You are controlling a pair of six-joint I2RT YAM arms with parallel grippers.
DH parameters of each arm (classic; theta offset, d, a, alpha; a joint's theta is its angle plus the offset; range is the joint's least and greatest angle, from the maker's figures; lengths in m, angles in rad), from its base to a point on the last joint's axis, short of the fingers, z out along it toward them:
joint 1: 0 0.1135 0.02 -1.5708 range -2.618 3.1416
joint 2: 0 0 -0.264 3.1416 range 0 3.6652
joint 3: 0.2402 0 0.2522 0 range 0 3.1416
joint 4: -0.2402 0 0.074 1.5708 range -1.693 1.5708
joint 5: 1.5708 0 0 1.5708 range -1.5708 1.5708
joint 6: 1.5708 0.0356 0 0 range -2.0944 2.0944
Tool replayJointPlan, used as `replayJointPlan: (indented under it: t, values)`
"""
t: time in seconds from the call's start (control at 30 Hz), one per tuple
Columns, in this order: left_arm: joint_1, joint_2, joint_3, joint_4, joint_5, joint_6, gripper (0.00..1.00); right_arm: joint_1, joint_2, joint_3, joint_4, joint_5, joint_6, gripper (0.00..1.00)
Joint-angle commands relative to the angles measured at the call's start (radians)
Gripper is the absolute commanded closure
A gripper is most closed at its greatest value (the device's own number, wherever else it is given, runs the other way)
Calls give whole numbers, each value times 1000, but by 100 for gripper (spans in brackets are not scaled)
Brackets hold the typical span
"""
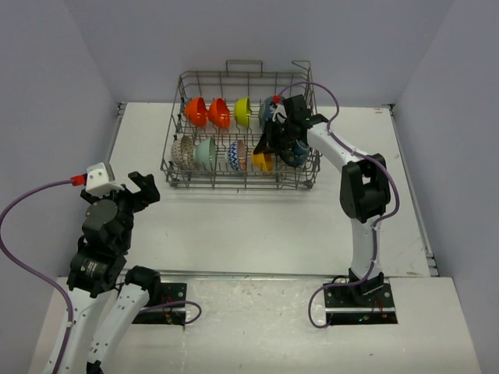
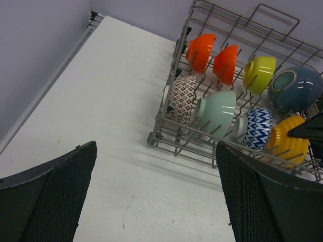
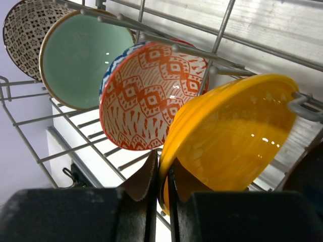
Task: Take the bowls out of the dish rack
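Observation:
The grey wire dish rack [image 1: 242, 184] stands at the back of the table with bowls on edge in two rows. The back row holds an orange bowl [image 1: 195, 111], a red bowl [image 1: 219, 113], a yellow-green bowl [image 1: 243, 111] and a blue bowl [image 1: 269, 107]. In front stand a patterned bowl [image 1: 182, 150], a mint bowl [image 1: 207, 153], a zigzag bowl [image 3: 151, 96] and a yellow bowl [image 3: 237, 136]. My right gripper [image 3: 162, 166] reaches into the rack and is shut on the yellow bowl's rim, one finger on each side. My left gripper [image 2: 155, 151] hangs open over the table, left of the rack.
A dark bowl [image 1: 296, 153] sits at the rack's right end, partly hidden behind my right arm. The rack's upright tines [image 3: 222, 25] cross just over the yellow bowl. Walls close the table in on the left, back and right.

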Motion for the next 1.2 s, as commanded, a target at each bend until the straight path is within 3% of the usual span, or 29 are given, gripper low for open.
replayJointPlan:
  t: [0.0, 0.1, 0.3, 0.93, 1.07, 1.17]
  values:
    - [8, -6, -3, 37, 4, 19, 0, -6, -12, 37, 7, -35, 9, 95]
    - [8, -9, -2, 38, 4, 19, 0, -15, -30, 31, 20, -51, 24, 100]
    - [8, -11, -3, 35, 1, 17, 0, -26, -65, 4, 65, -116, 56, 100]
    - [8, -9, -3, 33, -5, 17, 0, -27, -234, 24, 51, -111, 68, 100]
    - [8, -8, -2, 33, -10, 17, 0, -15, -295, 24, 71, -156, 30, 100]
    - [8, -6, 1, 32, -14, 17, 0, 51, -376, 39, 30, -90, -86, 100]
